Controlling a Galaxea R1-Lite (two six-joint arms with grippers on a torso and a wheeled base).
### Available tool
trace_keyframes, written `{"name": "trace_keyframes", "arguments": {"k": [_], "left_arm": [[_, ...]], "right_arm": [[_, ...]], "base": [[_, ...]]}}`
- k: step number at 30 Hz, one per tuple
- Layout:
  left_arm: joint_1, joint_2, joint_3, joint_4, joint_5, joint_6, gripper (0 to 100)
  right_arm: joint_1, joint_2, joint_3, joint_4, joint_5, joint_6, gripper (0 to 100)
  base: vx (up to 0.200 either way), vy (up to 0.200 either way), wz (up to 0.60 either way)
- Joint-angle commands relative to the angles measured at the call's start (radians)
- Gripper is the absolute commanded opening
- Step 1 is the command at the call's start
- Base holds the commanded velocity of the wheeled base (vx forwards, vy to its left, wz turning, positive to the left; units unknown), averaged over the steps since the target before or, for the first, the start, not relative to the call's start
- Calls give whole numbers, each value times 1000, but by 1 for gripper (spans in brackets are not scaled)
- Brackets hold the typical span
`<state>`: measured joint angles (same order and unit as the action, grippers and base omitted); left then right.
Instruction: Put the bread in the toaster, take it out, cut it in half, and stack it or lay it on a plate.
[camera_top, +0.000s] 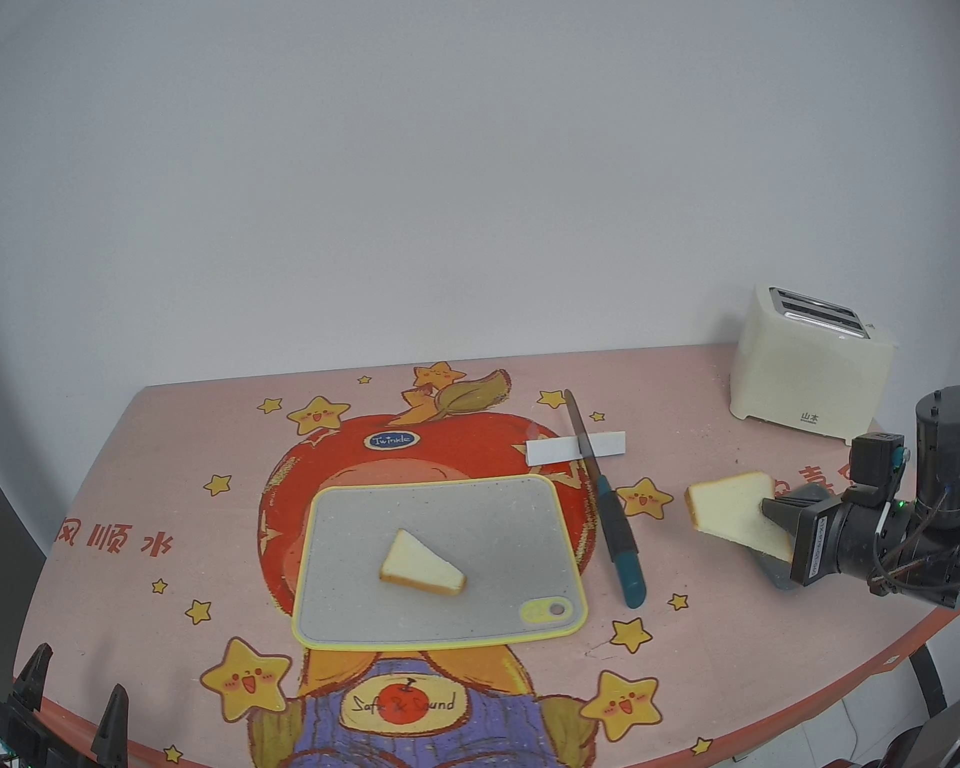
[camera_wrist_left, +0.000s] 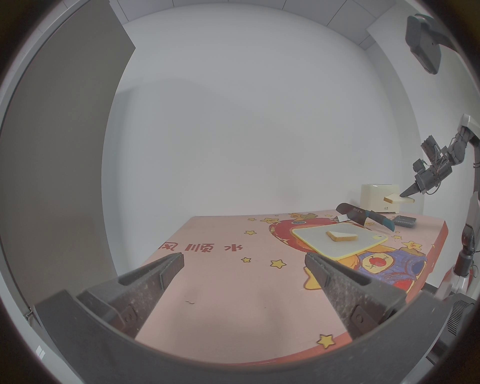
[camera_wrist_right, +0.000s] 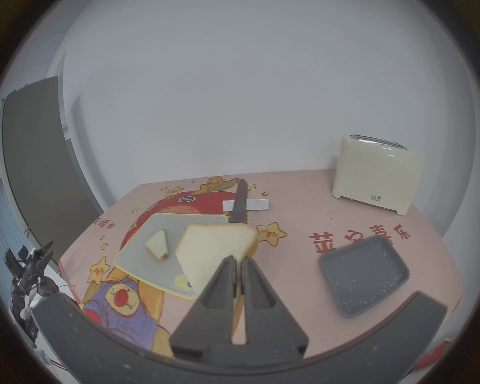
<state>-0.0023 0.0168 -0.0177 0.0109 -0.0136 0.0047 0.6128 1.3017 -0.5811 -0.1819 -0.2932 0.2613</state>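
Now | right gripper (camera_top: 772, 508): fingers clamped on pale flat bread slice (camera_top: 733, 503), held above the pink tabletop (camera_top: 720, 650) | dark grey rectangular plate (camera_wrist_right: 362, 275) just below, slightly robotward; right arm nearer | left gripper (camera_wrist_left: 243, 257): fingers apart, at near-left edge | triangular bread wedge (camera_top: 422, 565) on grey yellow-rimmed cutting board (camera_top: 500, 520)

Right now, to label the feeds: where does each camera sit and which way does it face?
Head view: on the head, facing down at the table; left tool bottom left, right tool at right.
Left wrist view: on the left wrist, facing across the table; own open tool.
Right wrist view: on the right wrist, facing the cutting board; own tool grips a bread slice.
Shared: the toaster.
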Motion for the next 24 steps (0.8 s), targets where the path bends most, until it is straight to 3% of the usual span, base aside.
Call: {"name": "trace_keyframes", "arguments": {"k": [1,8,14,16,24], "left_arm": [[-1,2,13,0,0,0,100],[-1,2,13,0,0,0,100],[-1,2,13,0,1,0,100],[-1,2,13,0,0,0,100],[-1,2,13,0,1,0,100]], "right_arm": [[-7,4,3,-1,2,1,0],[-16,7,1,-1,0,1,0],[-90,22,-3,-5,22,-2,0],[-113,39,-5,-5,52,-2,0],[-150,79,0,-4,83,-2,0]], "base": [[0,-200,0],[0,-200,0],[0,0,0],[0,0,0],[0,0,0]]}}
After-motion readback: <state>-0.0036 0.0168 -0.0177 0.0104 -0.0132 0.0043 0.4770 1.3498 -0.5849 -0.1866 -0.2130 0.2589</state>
